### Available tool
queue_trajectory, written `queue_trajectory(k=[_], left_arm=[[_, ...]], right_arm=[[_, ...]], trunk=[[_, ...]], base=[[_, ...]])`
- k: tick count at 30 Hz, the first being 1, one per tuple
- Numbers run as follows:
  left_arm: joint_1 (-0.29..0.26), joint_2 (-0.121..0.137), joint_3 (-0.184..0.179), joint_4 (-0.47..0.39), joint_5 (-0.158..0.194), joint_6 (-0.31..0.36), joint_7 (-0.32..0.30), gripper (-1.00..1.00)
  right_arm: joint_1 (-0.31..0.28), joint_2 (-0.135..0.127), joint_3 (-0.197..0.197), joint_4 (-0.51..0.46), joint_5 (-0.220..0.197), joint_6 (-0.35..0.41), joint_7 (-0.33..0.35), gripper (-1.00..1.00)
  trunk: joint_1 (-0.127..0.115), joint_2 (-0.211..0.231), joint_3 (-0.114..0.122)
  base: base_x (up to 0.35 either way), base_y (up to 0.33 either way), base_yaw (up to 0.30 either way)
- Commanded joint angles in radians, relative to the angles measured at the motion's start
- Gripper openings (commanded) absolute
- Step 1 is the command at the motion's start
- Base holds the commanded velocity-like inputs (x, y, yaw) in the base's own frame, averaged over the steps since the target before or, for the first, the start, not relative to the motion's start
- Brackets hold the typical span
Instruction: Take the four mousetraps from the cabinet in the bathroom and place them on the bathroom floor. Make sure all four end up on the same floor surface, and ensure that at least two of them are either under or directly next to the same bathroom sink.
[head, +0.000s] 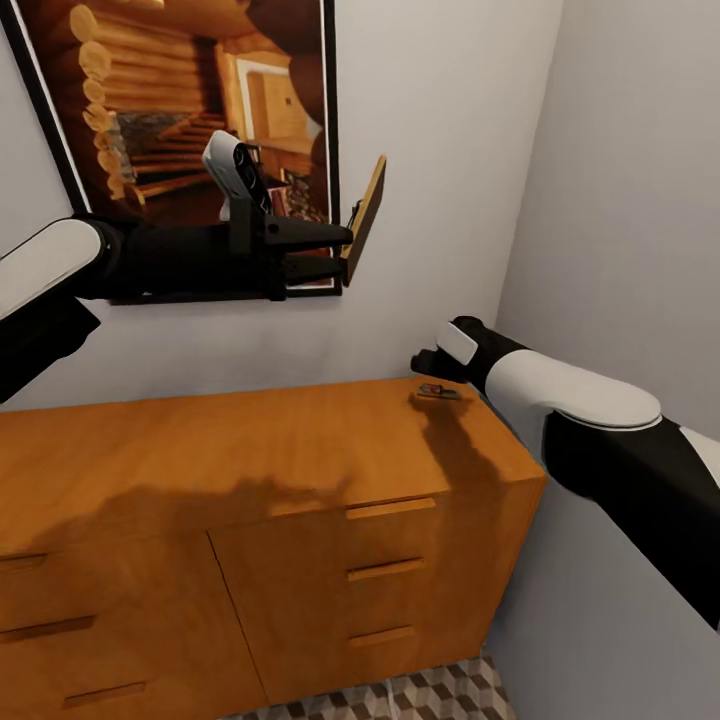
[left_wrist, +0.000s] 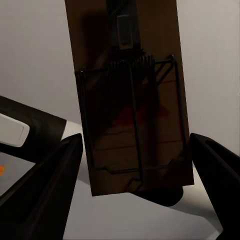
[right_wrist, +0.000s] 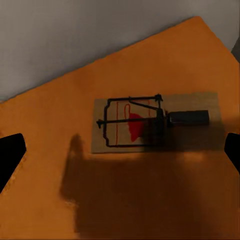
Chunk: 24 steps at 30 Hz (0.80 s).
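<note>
My left gripper (head: 345, 250) pinches one mousetrap (head: 366, 218) up by the picture. My right gripper (head: 428, 365), fingers spread, hovers over a second mousetrap (right_wrist: 156, 121) flat on the cabinet (head: 250, 440) top, straddling its long axis.

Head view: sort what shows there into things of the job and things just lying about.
Of the job:
- mousetrap held up in the left gripper
- second mousetrap lying flat on the cabinet, by the right gripper
- bathroom floor, a strip below the cabinet

Lying about:
- framed picture on the wall
</note>
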Motion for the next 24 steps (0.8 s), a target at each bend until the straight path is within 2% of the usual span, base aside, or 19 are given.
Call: queue_trajectory(k=[1, 12, 17, 19, 24], left_arm=[[-0.002, 0.001, -0.003, 0.0, 0.0, 0.0, -0.006, -1.0], [-0.002, -0.001, -0.004, 0.0, 0.0, 0.002, -0.006, -1.0], [-0.002, -0.011, -0.004, 0.0, 0.001, 0.002, -0.006, -1.0], [-0.002, -0.02, -0.004, 0.0, 0.001, 0.004, -0.007, -1.0], [-0.002, -0.06, 0.0, 0.0, 0.001, 0.01, -0.015, -1.0]], right_arm=[[-0.001, 0.001, 0.009, 0.0, -0.014, 0.005, -0.005, 1.0], [0.006, -0.001, 0.008, 0.0, -0.02, 0.034, -0.01, 1.0], [0.025, -0.007, 0.008, 0.0, -0.021, 0.034, -0.011, 1.0], [0.027, -0.007, 0.008, 0.0, -0.021, 0.034, -0.011, 1.0], [0.03, -0.008, 0.008, 0.0, -0.02, 0.035, -0.012, 1.0]], trunk=[[0.0, -0.001, -0.001], [0.0, -0.001, -0.001], [0.0, -0.001, -0.001], [0.0, -0.001, -0.001], [0.0, -0.001, -0.001]], base=[[0.149, 0.035, 0.0], [0.037, 0.009, 0.0], [0.001, 0.0, 0.0], [0.0, 0.0, 0.0], [0.0, 0.0, 0.0]])
